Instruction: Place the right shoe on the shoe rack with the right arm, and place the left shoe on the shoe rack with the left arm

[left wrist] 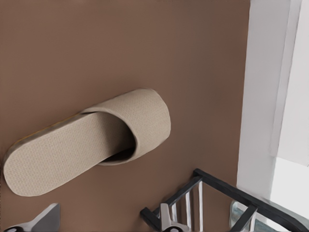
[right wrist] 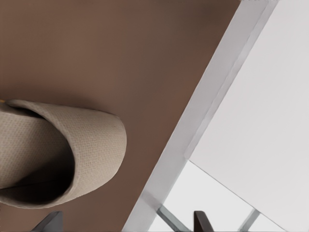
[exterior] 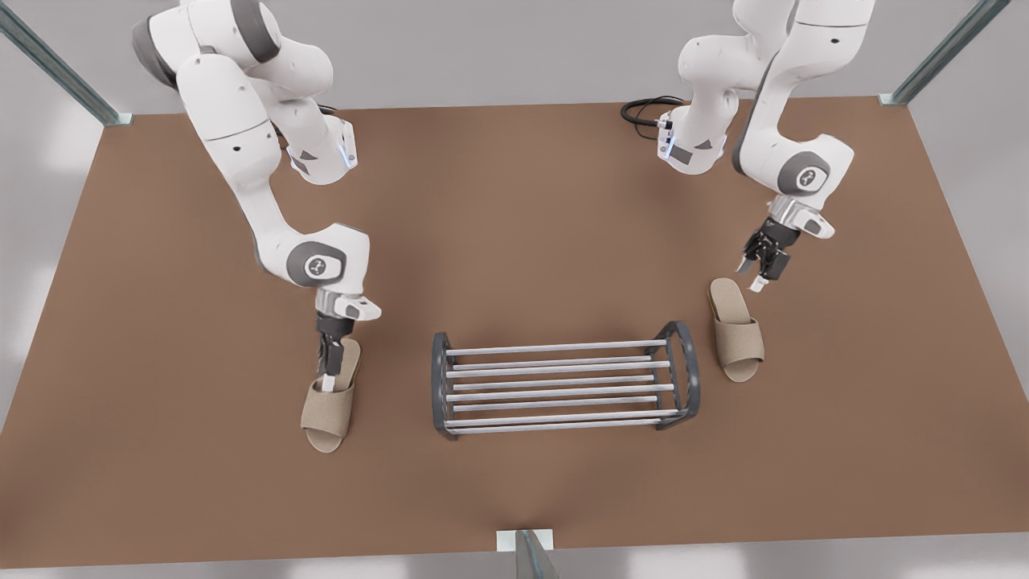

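- Shoe rack (exterior: 563,386) sits on the brown table (exterior: 514,225), roughly mid-table toward the near edge in the front view. Silver rods run side to side between the two dark arched end frames, and nothing's on it.
- Right shoe (exterior: 328,410) is a beige open-toe slipper lying flat on the table on the front view's left, a bit away from the rack's end frame, toe toward the near edge.
- Right gripper (exterior: 328,378) points straight down over that slipper's footbed, just behind the upper band. Its wrist view shows two fingertips set wide apart, so it's open with nothing pinched. Can't tell if a finger actually touches the sole.
- Left shoe (exterior: 735,334) is the matching slipper, flat on the table just beside the rack's other end frame on the front view's right. In the left wrist view the whole slipper (left wrist: 96,140) shows with the rack's corner (left wrist: 212,198) close by.
- Left gripper (exterior: 752,273) hovers by that slipper's heel, tilted, fingers spread, holding nothing.
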Controlling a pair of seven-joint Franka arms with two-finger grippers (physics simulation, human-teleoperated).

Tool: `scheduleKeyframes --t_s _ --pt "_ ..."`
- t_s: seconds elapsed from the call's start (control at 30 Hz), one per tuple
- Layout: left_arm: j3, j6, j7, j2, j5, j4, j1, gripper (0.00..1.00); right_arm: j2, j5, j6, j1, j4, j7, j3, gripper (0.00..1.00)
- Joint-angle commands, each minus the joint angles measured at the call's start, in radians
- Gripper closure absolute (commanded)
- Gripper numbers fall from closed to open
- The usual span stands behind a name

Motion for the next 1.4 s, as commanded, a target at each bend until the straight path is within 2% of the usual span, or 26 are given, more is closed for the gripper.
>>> scheduleKeyframes --t_s 0.0,0.13,0.27,0.3,0.37,0.5,0.63,0.83,1.0,1.07,1.23,1.37 --pt "0.040 -0.120 1.149 0.039 -0.176 0.000 0.004 0.00 -0.006 -0.022 -0.081 0.011 -0.022 0.546 0.000 0.00" --pt "0.097 -0.270 1.341 0.100 -0.306 0.000 0.004 0.00 -0.014 -0.023 -0.119 0.010 -0.049 0.598 0.000 0.00" --pt "0.099 -0.388 1.519 0.184 -0.360 0.010 0.004 0.00 0.031 -0.025 -0.187 0.031 -0.048 0.664 0.000 0.00" --pt "0.097 -0.389 1.522 0.183 -0.362 0.010 0.004 0.00 0.032 -0.025 -0.194 0.031 -0.051 0.666 0.000 0.00" --pt "0.096 -0.395 1.522 0.191 -0.388 0.011 0.004 0.00 0.065 -0.053 -0.349 0.077 -0.066 0.667 0.000 0.00" --pt "0.099 -0.438 1.522 0.220 -0.414 0.033 0.004 0.00 0.100 -0.111 -0.408 0.072 -0.068 0.707 -0.001 0.00" --pt "0.099 -0.439 1.520 0.247 -0.428 0.048 0.004 0.00 0.098 -0.143 -0.406 0.062 -0.060 0.709 -0.003 0.00" --pt "0.100 -0.496 1.505 0.298 -0.553 0.062 0.008 0.00 0.140 -0.178 -0.411 0.063 -0.016 0.721 -0.018 0.00" --pt "0.100 -0.520 1.326 0.319 -0.584 0.088 0.008 0.00 0.144 -0.180 -0.411 0.065 -0.010 0.724 -0.021 0.00" --pt "0.099 -0.557 1.261 0.338 -0.627 0.095 0.008 0.00 0.172 -0.201 -0.532 0.083 -0.019 0.724 -0.021 0.00" --pt "0.090 -0.557 1.235 0.387 -0.655 0.145 0.005 0.00 0.197 -0.218 -0.532 0.083 0.000 0.746 -0.021 0.00" --pt "0.073 -0.560 1.230 0.428 -0.684 0.181 0.002 0.00 0.235 -0.289 -0.533 0.082 0.029 0.782 -0.057 0.00"
